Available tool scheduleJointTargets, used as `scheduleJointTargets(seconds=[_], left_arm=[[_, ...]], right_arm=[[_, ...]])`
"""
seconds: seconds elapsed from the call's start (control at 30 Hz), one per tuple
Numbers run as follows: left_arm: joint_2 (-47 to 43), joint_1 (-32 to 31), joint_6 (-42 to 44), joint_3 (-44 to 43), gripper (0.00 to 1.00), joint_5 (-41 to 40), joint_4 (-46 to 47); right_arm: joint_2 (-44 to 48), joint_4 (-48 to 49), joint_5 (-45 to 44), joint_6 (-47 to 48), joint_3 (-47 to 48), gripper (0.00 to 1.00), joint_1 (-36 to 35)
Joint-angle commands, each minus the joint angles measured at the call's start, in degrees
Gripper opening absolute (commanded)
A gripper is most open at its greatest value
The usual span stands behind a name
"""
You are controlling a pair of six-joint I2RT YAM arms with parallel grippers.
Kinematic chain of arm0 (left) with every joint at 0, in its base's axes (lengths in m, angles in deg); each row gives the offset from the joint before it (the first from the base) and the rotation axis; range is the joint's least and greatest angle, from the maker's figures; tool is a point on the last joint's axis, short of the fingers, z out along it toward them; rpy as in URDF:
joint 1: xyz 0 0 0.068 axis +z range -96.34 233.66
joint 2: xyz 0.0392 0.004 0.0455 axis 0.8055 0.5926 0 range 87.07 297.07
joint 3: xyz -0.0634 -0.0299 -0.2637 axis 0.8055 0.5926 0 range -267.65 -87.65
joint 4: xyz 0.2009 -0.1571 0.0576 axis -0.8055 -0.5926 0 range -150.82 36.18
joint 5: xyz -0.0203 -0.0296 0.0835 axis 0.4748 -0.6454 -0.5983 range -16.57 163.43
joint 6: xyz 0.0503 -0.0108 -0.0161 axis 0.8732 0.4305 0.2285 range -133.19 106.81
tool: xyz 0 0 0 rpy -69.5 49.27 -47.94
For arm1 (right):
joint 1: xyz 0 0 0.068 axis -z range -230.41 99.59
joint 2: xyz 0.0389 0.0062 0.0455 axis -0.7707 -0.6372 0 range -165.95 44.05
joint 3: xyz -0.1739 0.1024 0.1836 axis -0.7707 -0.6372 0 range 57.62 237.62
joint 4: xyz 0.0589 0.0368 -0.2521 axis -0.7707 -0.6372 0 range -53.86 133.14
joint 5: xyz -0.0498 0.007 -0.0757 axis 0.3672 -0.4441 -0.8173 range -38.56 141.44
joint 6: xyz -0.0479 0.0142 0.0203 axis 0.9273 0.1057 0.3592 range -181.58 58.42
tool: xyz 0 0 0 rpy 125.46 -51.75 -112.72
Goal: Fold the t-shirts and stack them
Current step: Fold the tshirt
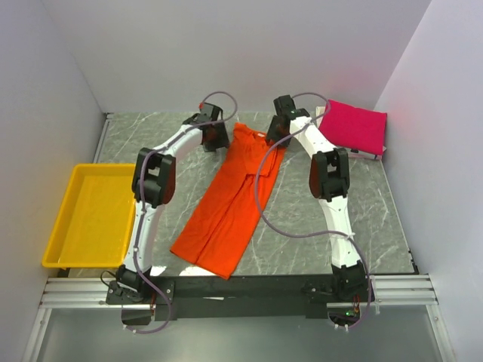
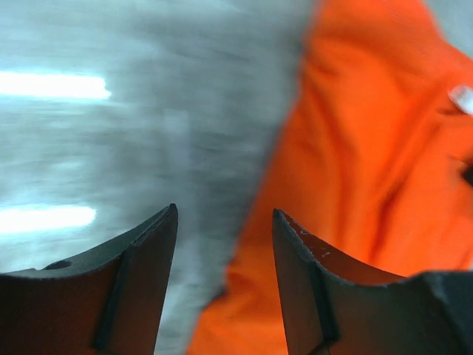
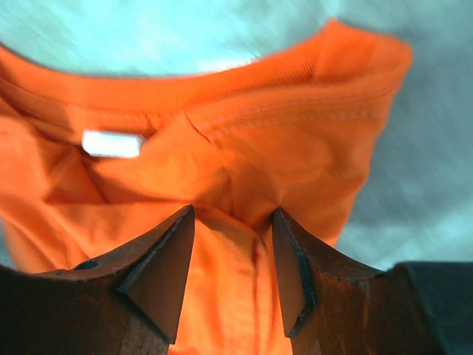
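Left gripper (image 2: 225, 211): jaws wide apart, holding nothing; edge of orange t-shirt (image 1: 226, 204) beneath one finger, table (image 2: 148, 111) beneath the other.
Right gripper (image 3: 233, 211): jaws part-way apart, orange collar cloth bunched between the tips; whether pinched, cannot tell.
Pink t-shirt (image 1: 355, 127): folded, near, to its right.

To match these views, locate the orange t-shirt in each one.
Top external: orange t-shirt lies diagonally at centre.
Left wrist: t-shirt fills the right side.
Right wrist: its collar end fills most of the frame.
Shared landmark: the grey marbled tabletop around it.
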Motion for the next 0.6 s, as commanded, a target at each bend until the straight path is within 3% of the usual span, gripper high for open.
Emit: scheduleJointTargets(seconds=[0.0,0.17,0.23,0.4,0.57], left_arm=[[-2.4,1.6,-8.1,0.5,0.6,-5.2,-4.4],[-11.3,3.0,-16.9,12.0,0.6,-13.3,-9.5],[-17.3,3.1,-21.0,21.4,0.6,-15.6,-9.0],[-32.5,3.0,-26.9,45.2,0.59,-16.3,-3.6],[-42.7,1.9,-31.0,58.6,0.58,-13.5,-1.8]], right_arm=[[-4.4,-2.9,2.9,1.3,10.5,0.54,-0.2],[-5.1,2.1,4.8,1.4,10.5,0.56,0.1],[-5.6,4.1,5.8,1.8,10.9,0.56,0.1],[-7.9,4.7,6.8,2.1,12.9,0.56,0.1],[-7.7,6.3,6.4,2.6,11.2,0.56,0.2]])
